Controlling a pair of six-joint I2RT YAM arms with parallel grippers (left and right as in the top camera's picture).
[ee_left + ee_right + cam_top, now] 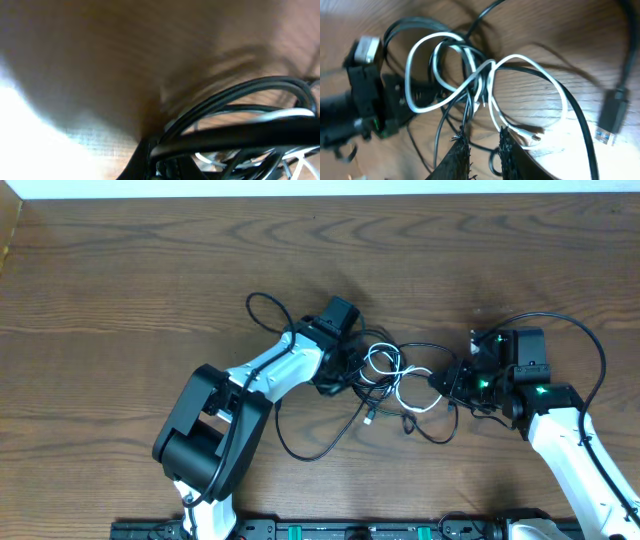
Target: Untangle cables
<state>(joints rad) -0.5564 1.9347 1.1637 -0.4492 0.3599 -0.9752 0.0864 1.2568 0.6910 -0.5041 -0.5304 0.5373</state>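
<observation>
- Table [150, 280]: dark brown wood grain; bears all items listed below.
- Cables [388, 380]: one tangled bunch at mid-table, lying between the two grippers. Black loops trail out of the knot toward the near edge.
- White cable [489, 70]: several loops laid over one another and crossing at the heart of the tangle, threaded through by black strands. Its small plug end [532, 136] rests on the wood just beside the right gripper's fingers.
- Black cables [240, 134]: in the left wrist view they arc close across the lens, much blurred, with a white strand among them. In the right wrist view one heavier black cord sweeps round the right side of the white loops.
- Left gripper [345, 372]: at the left edge of the tangle, fingers pressed together. Whether a cord is pinched between them cannot be told, as its own view is too blurred.
- Right gripper [440, 380]: at the right edge of the tangle, low over the table. Its fingers [461, 157] stand a little apart, wood showing in the gap. Black and white strands run down to the tips. No firm pinch on any strand can be made out.
</observation>
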